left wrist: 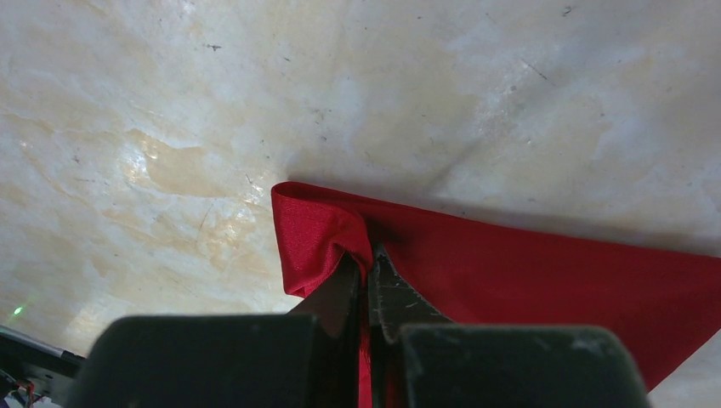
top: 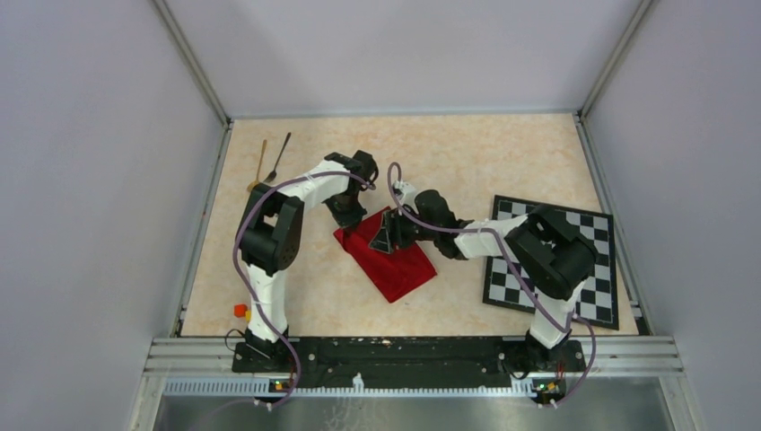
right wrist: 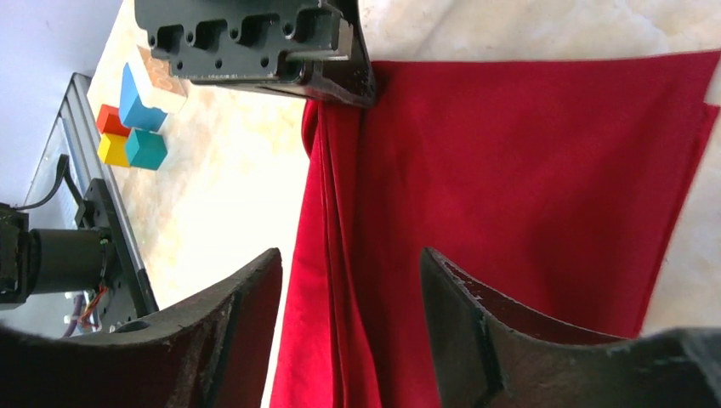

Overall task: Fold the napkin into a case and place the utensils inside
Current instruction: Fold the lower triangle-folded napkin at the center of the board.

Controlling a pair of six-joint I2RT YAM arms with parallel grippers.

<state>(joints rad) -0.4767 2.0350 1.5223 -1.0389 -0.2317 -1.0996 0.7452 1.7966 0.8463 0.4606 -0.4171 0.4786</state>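
The red napkin (top: 395, 265) lies folded into a rectangle in the middle of the table. My left gripper (top: 348, 215) is shut on its far-left corner, and the left wrist view shows the jaws (left wrist: 367, 255) pinching a bunched fold of the cloth (left wrist: 527, 272). My right gripper (top: 384, 233) is open just above the napkin's far end. In the right wrist view its tips (right wrist: 350, 272) straddle a raised, pleated edge of the cloth (right wrist: 527, 170) without holding it. The gold spoon (top: 260, 166) and black spoon (top: 279, 157) lie together at the far left.
The black-and-white chequered mat (top: 588, 269) lies at the right, under my right arm. Small coloured blocks (top: 240, 312) sit by the left arm's base and also show in the right wrist view (right wrist: 132, 110). Walls enclose the table on three sides.
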